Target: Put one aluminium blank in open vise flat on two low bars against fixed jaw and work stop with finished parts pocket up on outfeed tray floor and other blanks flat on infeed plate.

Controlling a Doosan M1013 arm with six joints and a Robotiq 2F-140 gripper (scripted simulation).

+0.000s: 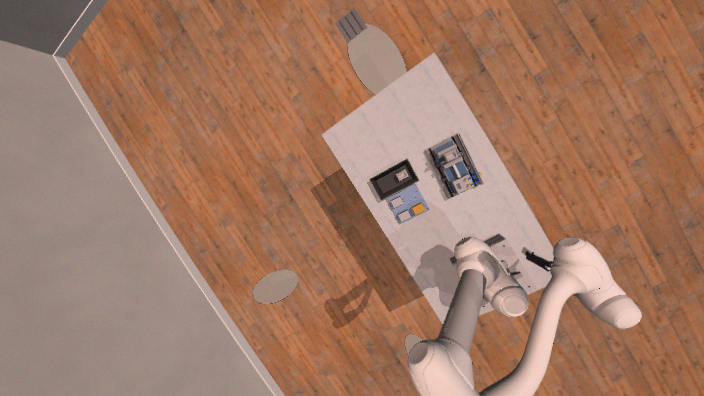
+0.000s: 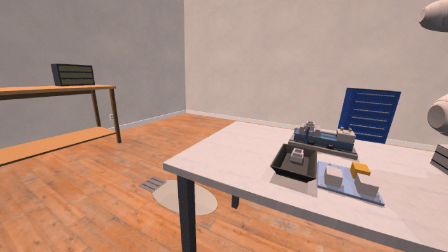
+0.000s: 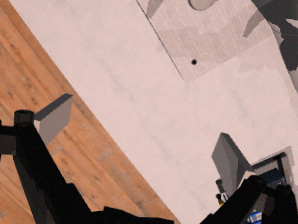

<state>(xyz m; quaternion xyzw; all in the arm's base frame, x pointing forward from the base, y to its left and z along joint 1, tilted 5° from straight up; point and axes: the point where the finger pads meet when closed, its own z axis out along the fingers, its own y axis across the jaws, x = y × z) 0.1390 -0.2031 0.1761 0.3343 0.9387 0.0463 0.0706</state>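
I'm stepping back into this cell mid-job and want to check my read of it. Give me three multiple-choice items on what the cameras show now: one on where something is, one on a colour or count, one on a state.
1. Where does the finished part outside the vise lie?
A. In the dark outfeed tray
B. On the infeed plate
C. On the floor

2. How many yellow brass blanks are on the infeed plate?
A. None
B. One
C. Three

3. How does the gripper stand?
A. Shut on a blank
B. Shut on nothing
C. Open, holding nothing

Answers:
1. A: the pale pocketed block sits inside the tray's walls in the exterior view.
2. B: a single brass blank shows, resting partly on a grey blank beside another grey blank.
3. C: its fingers stand spread wide over the table edge, far from the parts.
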